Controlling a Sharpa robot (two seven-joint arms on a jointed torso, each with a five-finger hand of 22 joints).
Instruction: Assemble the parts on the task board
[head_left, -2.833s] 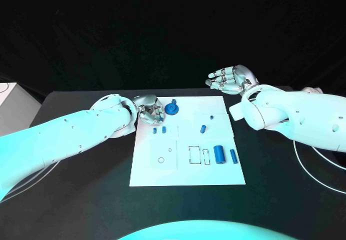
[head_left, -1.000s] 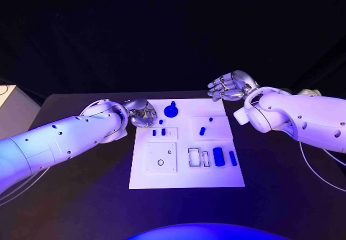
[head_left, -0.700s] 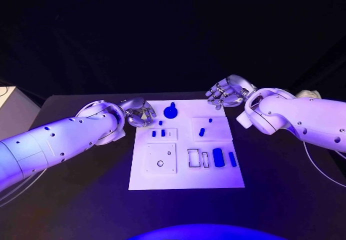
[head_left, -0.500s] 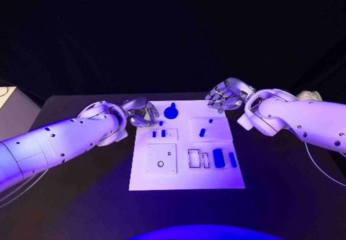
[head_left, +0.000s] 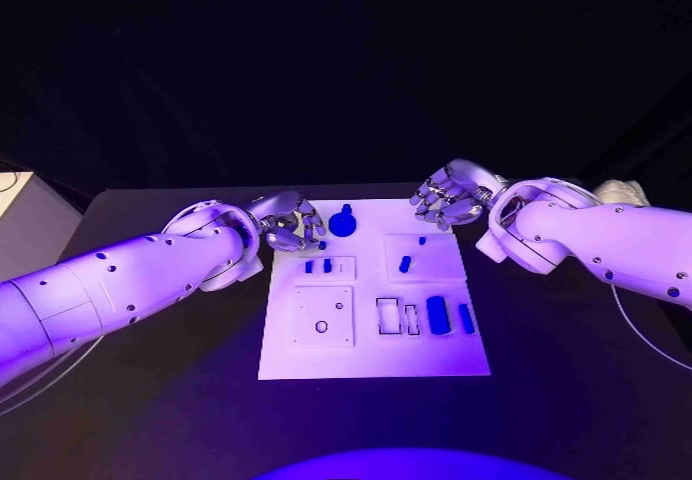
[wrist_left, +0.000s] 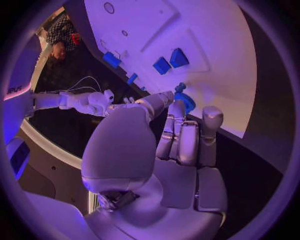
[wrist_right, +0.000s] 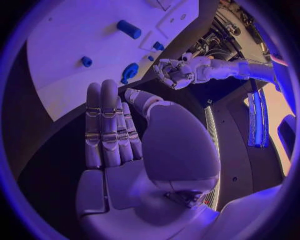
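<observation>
Parts (head_left: 436, 314) lie on the task board (head_left: 372, 355), mid-worktop: small, rigid, light, probably slick. Pinch each across its short sides. Left robot hand (head_left: 293, 224) and right robot hand (head_left: 447, 195) hover empty, fingers apart.

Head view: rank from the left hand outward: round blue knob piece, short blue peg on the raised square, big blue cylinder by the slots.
From the left hand:
1. Round blue knob piece, far edge of the white task board, just beside the fingers.
2. Short blue peg, mid-board on the raised square.
3. Big blue cylinder, near right side by the slots.
</observation>
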